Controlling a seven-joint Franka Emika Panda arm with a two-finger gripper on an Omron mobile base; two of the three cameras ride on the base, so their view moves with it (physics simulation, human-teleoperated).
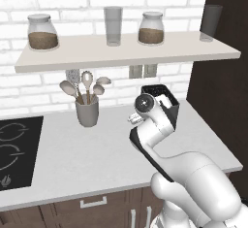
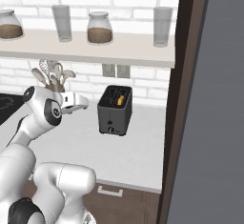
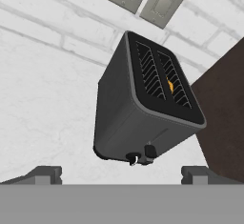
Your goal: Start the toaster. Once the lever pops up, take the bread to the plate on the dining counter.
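1. Dark grey, the toaster [image 2: 115, 110] stands on the white counter [image 1: 97, 159] by the brick wall, just beside the dark panel [image 2: 178, 99]; the bread [image 2: 121, 99] sits low in 1 slot, as an orange spot.
2. Gripper [image 3: 121, 173] hangs above and in front of the toaster, fingers spread wide, holding nothing.
3. My judgement: the lever [image 3: 150, 151] is already pressed; the hand should wait clear of the toaster until the lever pops up.
4. Hand view shows lever and knob close; left base view hides the toaster front behind the arm; right base view shows the gap between hand and toaster.
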